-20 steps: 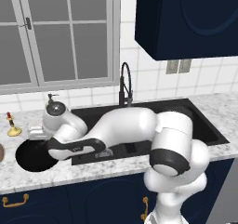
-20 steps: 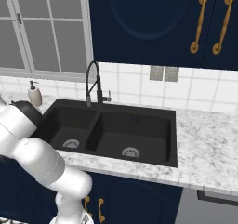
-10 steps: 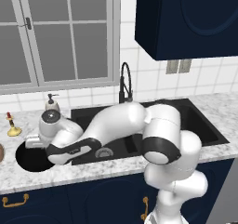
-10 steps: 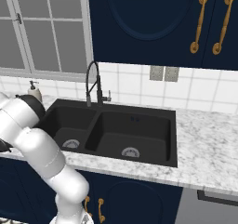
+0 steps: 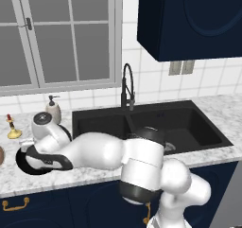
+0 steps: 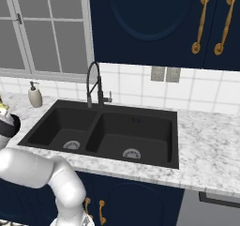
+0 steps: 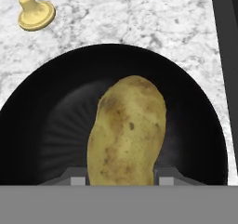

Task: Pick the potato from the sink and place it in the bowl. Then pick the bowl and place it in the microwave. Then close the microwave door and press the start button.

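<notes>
The yellowish-tan potato (image 7: 126,132) hangs between my fingertips, and my gripper (image 7: 122,179) is shut on it. Right below it lies the wide glossy black bowl (image 7: 51,125), whose dark inside surrounds the potato on all sides. In the left base view the bowl (image 5: 22,160) rests on the marble counter left of the black double sink (image 5: 189,123), with my hand low over its right part. The sink (image 6: 136,131) has nothing in its basins but the drains. The microwave and its door are out of view.
A brass candlestick (image 7: 35,14) (image 5: 12,127) stands just beyond the bowl. A soap dispenser (image 5: 53,109) sits by the window. The arched black faucet (image 5: 126,85) rises behind the sink. The white marble counter (image 6: 211,150) runs to the right of the sink.
My arm has swung left, away from the sink's left basin, and carried the potato over the bowl. The elbow has dropped forward and lower.
</notes>
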### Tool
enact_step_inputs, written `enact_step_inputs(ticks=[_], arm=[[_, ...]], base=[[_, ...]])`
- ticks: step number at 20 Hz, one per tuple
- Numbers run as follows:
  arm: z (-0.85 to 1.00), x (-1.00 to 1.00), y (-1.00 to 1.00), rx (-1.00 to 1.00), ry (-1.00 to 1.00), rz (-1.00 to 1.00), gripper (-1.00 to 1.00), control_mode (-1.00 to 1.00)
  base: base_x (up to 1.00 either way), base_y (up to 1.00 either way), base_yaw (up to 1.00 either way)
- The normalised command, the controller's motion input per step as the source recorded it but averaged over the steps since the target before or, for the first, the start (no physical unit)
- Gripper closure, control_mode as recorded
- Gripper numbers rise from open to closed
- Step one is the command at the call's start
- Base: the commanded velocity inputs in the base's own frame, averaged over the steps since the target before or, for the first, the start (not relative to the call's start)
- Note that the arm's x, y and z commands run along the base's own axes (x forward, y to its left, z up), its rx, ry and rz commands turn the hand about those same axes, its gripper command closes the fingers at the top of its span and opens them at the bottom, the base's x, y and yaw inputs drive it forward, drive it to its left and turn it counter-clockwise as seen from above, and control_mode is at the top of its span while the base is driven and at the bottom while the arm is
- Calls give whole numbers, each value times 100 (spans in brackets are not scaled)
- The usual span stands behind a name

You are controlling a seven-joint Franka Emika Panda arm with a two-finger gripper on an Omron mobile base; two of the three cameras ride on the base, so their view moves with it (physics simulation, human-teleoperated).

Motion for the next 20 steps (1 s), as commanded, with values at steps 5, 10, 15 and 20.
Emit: enact_step_inputs(ticks=[5,10,15,20], arm=[[-39,0,0,0,0,0,100,-100],[-17,0,0,0,0,0,-100,-100],[-5,0,-3,1,0,0,-100,-100],[13,-9,-13,2,0,0,-100,-100]], base=[[0,0,0],[0,0,0],[0,0,0],[0,0,0]])
